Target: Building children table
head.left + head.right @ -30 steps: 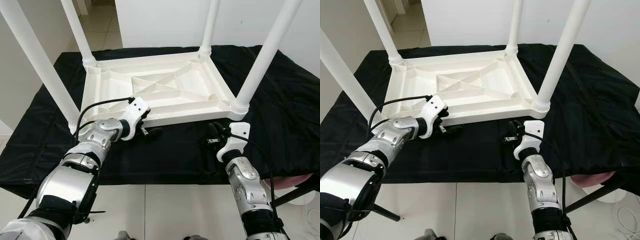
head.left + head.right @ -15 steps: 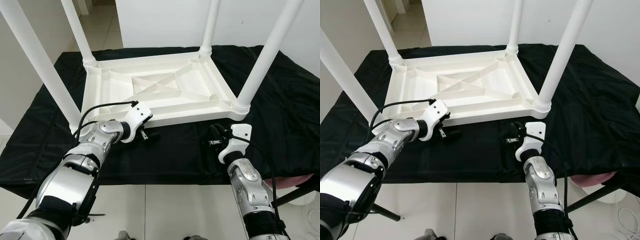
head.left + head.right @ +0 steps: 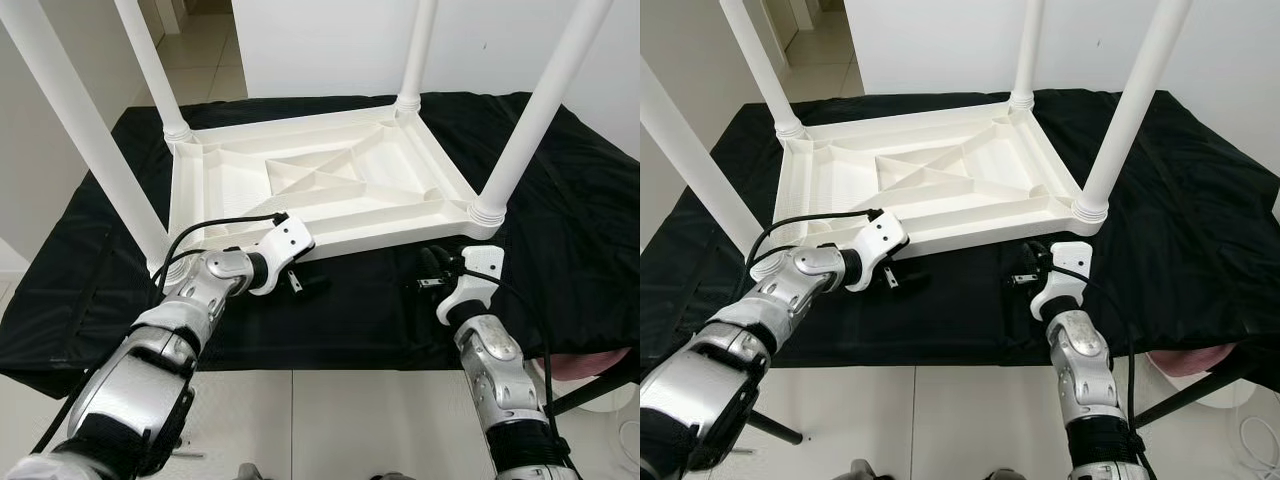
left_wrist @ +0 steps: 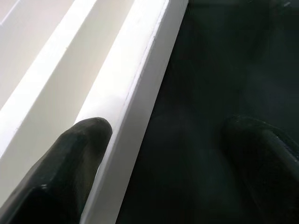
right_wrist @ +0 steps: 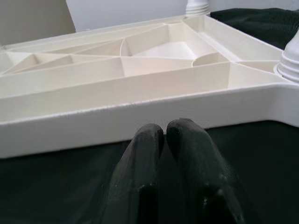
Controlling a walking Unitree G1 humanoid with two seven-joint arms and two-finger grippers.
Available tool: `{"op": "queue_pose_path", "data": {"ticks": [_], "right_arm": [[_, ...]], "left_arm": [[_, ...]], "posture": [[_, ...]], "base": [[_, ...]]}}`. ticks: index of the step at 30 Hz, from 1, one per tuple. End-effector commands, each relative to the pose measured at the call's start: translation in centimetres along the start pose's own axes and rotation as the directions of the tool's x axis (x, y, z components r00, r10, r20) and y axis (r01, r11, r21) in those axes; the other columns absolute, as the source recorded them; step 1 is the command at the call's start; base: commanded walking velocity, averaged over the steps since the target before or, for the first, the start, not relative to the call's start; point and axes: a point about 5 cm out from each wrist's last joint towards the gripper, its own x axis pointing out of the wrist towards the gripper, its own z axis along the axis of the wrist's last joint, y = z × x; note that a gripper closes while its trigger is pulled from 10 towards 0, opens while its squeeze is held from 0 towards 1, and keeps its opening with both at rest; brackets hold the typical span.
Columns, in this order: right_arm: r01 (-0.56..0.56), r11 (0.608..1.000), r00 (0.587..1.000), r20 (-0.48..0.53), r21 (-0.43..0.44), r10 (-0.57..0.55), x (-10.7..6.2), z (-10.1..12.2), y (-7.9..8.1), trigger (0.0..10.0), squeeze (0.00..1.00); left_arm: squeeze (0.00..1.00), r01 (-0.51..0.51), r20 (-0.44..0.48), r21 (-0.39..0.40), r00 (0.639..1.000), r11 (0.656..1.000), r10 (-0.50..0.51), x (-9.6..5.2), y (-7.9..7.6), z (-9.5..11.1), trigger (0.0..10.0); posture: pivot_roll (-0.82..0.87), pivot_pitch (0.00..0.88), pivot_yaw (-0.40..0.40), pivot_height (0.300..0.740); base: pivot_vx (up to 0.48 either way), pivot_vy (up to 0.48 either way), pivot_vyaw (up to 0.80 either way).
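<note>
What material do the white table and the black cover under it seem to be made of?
Table: probably moulded plastic, matte white; thin cast ribs cross its underside and the legs sit in ringed sockets. Cover: looks like woven cloth, matte black; it wrinkles and drapes over the edges.

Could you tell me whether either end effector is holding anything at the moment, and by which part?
Nothing is clamped. The left end effector is open, straddling the near rim of the upturned table; the right end effector is shut and empty.
</note>
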Motion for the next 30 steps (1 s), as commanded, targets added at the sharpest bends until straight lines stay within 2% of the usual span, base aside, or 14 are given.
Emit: {"op": "queue_pose_path", "data": {"ticks": [1, 9, 10, 12, 13, 17, 19, 20, 22, 24, 26, 28, 29, 30], "right_arm": [[0.009, 1.000, 1.000, 0.003, -0.001, -0.009, 0.2, -0.1, 0.0, 10.0, 0.00], [0.010, 1.000, 1.000, 0.006, 0.004, -0.010, 0.5, -0.2, 0.2, 10.0, 0.00], [0.010, 1.000, 1.000, 0.005, 0.005, -0.010, 0.5, -0.2, 0.2, 10.0, 0.00], [0.006, 1.000, 1.000, 0.004, 0.006, -0.006, 0.7, -0.3, 0.4, 10.0, 0.00], [0.006, 1.000, 1.000, 0.004, 0.006, -0.006, 0.7, -0.3, 0.4, 10.0, 0.00], [0.000, 1.000, 1.000, 0.005, 0.007, -0.001, 0.8, -0.3, 0.5, 10.0, 0.00], [0.000, 1.000, 1.000, 0.006, 0.008, 0.000, 0.9, -0.4, 0.5, 10.0, 0.00], [-0.001, 1.000, 1.000, 0.007, 0.008, 0.000, 0.9, -0.4, 0.6, 10.0, 0.00], [-0.001, 1.000, 1.000, 0.007, 0.008, 0.001, 0.9, -0.4, 0.6, 10.0, 0.00], [-0.003, 1.000, 1.000, 0.006, 0.008, 0.003, 1.0, -0.4, 0.7, 10.0, 0.00], [-0.003, 1.000, 1.000, 0.006, 0.008, 0.003, 1.0, -0.4, 0.7, 10.0, 0.00], [-0.016, 1.000, 1.000, 0.003, 0.010, 0.016, 1.2, -0.5, 1.0, 10.0, 0.00], [-0.016, 1.000, 1.000, 0.003, 0.010, 0.016, 1.2, -0.5, 1.0, 10.0, 0.00], [-0.023, 1.000, 1.000, 0.002, 0.011, 0.023, 1.4, -0.5, 1.2, 10.0, 0.00]], "left_arm": [[0.00, 0.547, 0.020, -0.005, 0.837, 0.837, -0.547, -0.4, -4.2, 0.1, 10.0], [0.00, 0.571, 0.079, -0.002, 0.818, 0.821, -0.569, -0.7, -5.1, 1.4, 10.0], [0.00, 0.564, 0.100, 0.001, 0.821, 0.825, -0.562, -0.7, -5.1, 1.9, 10.0], [0.00, 0.511, 0.156, -0.005, 0.849, 0.860, -0.504, -0.6, -4.5, 3.1, 10.0], [0.00, 0.511, 0.156, -0.005, 0.849, 0.860, -0.504, -0.6, -4.5, 3.1, 10.0], [0.00, 0.343, 0.227, -0.044, 0.918, 0.938, -0.325, 0.0, -3.3, 4.2, 10.0], [0.00, 0.320, 0.237, -0.056, 0.924, 0.946, -0.299, -0.1, -3.3, 4.5, 10.0], [0.00, 0.279, 0.265, -0.080, 0.931, 0.957, -0.250, -0.1, -3.1, 4.9, 10.0], [0.00, 0.251, 0.285, -0.102, 0.934, 0.963, -0.214, -0.1, -3.0, 5.2, 10.0], [0.00, 0.186, 0.340, -0.151, 0.932, 0.971, -0.126, -0.4, -2.7, 6.2, 10.0], [0.00, 0.186, 0.340, -0.151, 0.932, 0.971, -0.126, -0.4, -2.7, 6.2, 10.0], [0.00, 0.109, 0.411, -0.224, 0.912, 0.968, -0.007, -0.7, -2.7, 7.2, 10.0], [0.00, 0.109, 0.411, -0.224, 0.912, 0.968, -0.007, -0.7, -2.7, 7.2, 10.0], [0.00, 0.073, 0.434, -0.263, 0.899, 0.962, 0.050, -0.9, -2.7, 7.5, 10.0]], "posture": [[-0.12, 0.000, 0.108, 0.740], [-0.12, 0.000, 0.110, 0.740], [-0.12, 0.000, 0.110, 0.740], [-0.10, 0.000, 0.109, 0.740], [-0.10, 0.000, 0.109, 0.740], [-0.09, 0.000, 0.098, 0.740], [-0.09, 0.000, 0.098, 0.740], [-0.09, 0.000, 0.096, 0.740], [-0.09, 0.000, 0.092, 0.740], [-0.09, 0.000, 0.084, 0.740], [-0.09, 0.000, 0.084, 0.740], [-0.08, 0.000, 0.065, 0.740], [-0.08, 0.000, 0.065, 0.740], [-0.07, 0.000, 0.055, 0.740]], "base": [[0.000, 0.000, 0.00], [0.000, 0.000, 0.00], [0.000, 0.000, 0.00], [0.000, 0.000, 0.00], [0.000, 0.000, 0.00], [0.000, 0.000, 0.00], [0.000, 0.000, 0.00], [0.000, 0.000, 0.00], [0.000, 0.000, 0.00], [0.000, 0.000, 0.00], [0.000, 0.000, 0.00], [0.000, 0.000, 0.00], [0.000, 0.000, 0.00], [0.000, 0.000, 0.00]]}}
